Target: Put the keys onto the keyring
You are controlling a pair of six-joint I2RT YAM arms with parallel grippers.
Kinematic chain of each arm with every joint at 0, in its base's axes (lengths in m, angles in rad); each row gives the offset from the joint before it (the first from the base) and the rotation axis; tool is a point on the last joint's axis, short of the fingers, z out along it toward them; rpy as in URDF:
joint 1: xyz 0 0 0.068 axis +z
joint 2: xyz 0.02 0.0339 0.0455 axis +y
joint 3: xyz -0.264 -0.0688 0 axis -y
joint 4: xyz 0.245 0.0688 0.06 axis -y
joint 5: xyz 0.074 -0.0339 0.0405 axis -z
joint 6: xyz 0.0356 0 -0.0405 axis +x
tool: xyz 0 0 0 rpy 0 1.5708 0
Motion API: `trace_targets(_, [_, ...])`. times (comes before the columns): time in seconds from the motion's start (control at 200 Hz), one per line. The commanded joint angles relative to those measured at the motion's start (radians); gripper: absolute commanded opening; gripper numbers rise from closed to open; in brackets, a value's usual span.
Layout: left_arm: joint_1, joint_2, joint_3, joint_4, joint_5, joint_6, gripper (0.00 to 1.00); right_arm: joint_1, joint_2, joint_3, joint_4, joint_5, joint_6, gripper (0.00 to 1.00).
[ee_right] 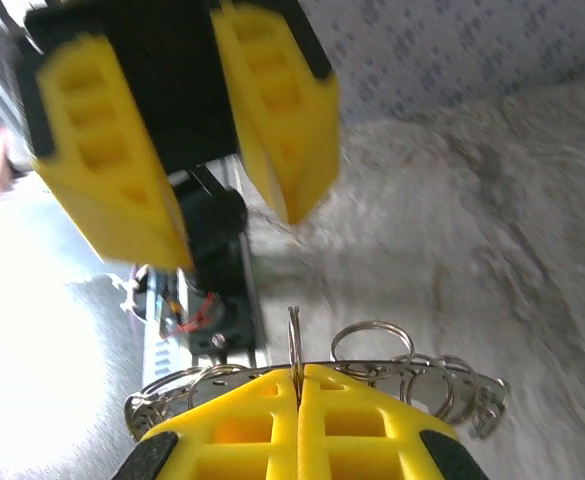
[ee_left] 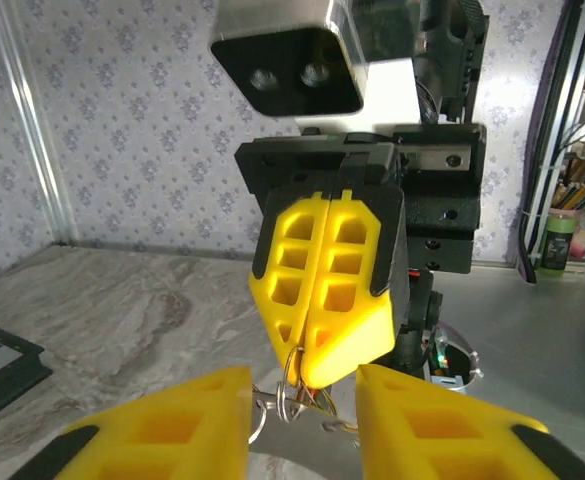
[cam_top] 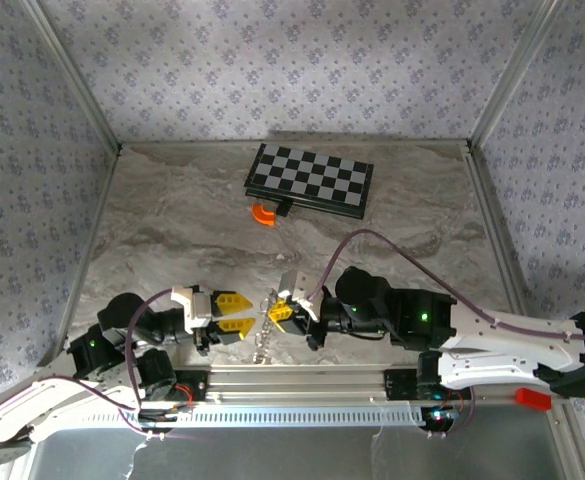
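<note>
**Ring pinched on the right, spread gripper facing it from the left**

Above the near edge of the marble-patterned bench [cam_top: 172, 220], the two arms meet tip to tip along a left-right line. The right gripper [cam_top: 275, 312] has its yellow fingers pressed flat together. At their tip it pinches the thin silver metal keyring [ee_right: 294, 335], which stands on edge in line with the seam between the fingers. The cluster of small silver keys [ee_right: 422, 375] hangs off the keyring. It fans out on both sides of the fingers and trails down toward the bench.

The left gripper [cam_top: 249, 312] is spread and carries nothing. The keyring lies straight ahead of it to the right, level with the gap between its fingers and close to their tips. Whether either finger touches the metal cannot be told.

The free left arm looks like the one to work next. Its approach would run rightward, with the ring's thin edge meeting the open gap head-on. The loose loops beside the ring could snag a finger.
</note>
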Motion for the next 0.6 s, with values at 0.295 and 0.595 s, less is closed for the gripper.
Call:
trace_targets(0.295, [-0.007,0.193,0.188,-0.277,-0.038,0.013,0.33,-0.022,0.077,0.234,-0.453,0.074,-0.183,0.0])
trace_targets(0.595, [-0.02,0.313,0.189,-0.212,0.011,0.02,0.31,-0.044,0.132,0.31,-0.522,0.016,-0.235,0.0])
